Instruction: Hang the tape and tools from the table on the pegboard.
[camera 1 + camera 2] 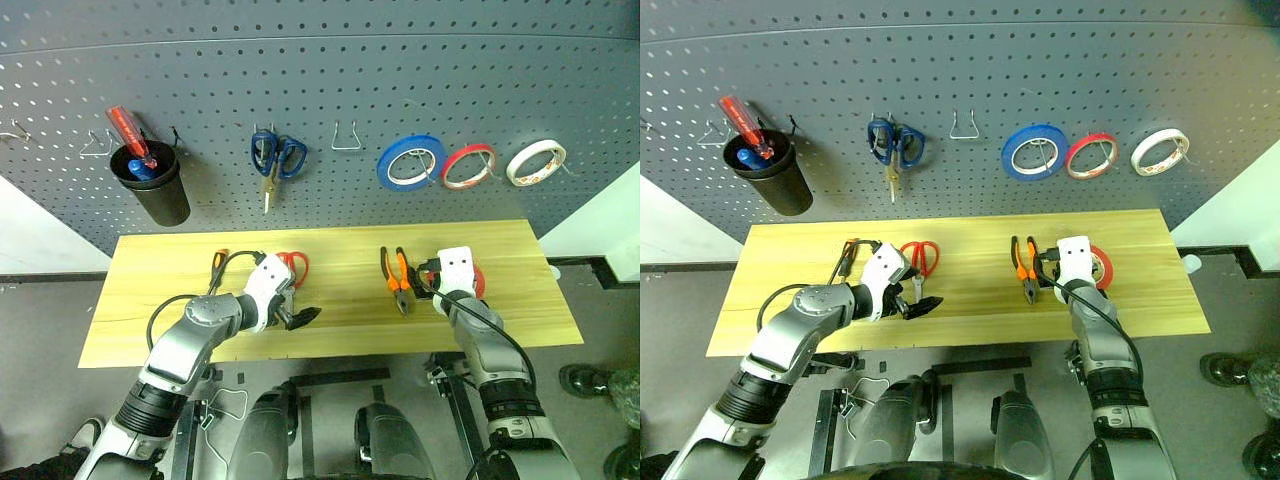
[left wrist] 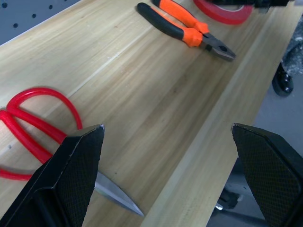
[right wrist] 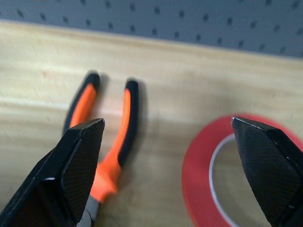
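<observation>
Claws both spread wide, empty: left claw (image 1: 300,318) over red scissors (image 1: 919,257) on the surface (image 1: 340,330); right claw (image 3: 175,175) between pliers (image 1: 397,277) and red tape (image 3: 203,175), right. Pegboard (image 1: 340,70) beyond.

Both grippers' fingers (image 2: 71,179) spread wide.
</observation>
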### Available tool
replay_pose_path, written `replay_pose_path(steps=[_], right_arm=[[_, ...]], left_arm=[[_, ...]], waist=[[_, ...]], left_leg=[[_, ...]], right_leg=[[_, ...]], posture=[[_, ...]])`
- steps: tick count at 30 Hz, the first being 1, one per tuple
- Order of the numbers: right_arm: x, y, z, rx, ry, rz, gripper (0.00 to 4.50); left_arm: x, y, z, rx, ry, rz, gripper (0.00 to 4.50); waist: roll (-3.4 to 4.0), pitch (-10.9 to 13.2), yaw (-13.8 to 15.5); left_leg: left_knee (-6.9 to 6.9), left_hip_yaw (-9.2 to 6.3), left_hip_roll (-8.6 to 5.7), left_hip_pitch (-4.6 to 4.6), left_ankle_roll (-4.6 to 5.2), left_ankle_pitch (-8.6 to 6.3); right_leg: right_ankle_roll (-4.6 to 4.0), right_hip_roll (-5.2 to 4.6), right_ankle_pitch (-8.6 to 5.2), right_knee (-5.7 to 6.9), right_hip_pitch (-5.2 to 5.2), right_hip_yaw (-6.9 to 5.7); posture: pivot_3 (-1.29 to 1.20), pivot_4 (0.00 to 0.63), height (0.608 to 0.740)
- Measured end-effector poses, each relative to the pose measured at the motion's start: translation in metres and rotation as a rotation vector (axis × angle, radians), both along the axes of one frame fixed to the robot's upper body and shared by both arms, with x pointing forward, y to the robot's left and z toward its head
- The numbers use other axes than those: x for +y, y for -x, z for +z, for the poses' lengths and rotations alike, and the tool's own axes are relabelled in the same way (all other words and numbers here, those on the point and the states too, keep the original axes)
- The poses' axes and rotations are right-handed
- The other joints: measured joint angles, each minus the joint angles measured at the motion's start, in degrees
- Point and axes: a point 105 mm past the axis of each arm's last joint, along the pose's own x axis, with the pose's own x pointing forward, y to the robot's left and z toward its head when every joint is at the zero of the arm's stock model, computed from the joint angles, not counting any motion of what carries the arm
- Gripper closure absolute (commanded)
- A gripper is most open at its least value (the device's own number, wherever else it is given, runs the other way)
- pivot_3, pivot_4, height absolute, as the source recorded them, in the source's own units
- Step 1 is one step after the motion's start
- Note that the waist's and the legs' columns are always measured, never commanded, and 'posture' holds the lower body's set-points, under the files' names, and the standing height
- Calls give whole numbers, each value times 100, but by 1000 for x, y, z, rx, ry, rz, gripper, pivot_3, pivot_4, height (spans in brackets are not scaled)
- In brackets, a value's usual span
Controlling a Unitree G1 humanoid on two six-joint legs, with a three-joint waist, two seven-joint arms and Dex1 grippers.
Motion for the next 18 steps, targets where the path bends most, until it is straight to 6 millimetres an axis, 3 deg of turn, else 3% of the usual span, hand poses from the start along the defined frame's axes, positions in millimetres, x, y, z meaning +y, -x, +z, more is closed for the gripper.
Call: replay_pose_path(steps=[6,18], right_arm=[[-5,-8,11,-19,22,7,0],[-32,-6,-1,93,-113,-66,0]], left_arm=[[3,8,-5,18,-10,-4,27],[5,16,-4,29,-13,-5,27]], waist=[[3,68,3],[-4,119,12]], left_leg=[[-4,0,0,-1,-1,0],[1,0,-1,-36,-3,1]], right_leg=[[1,1,0,0,-5,0],[9,1,5,-2,-38,-3]], posture=[[85,290,714],[93,289,714]])
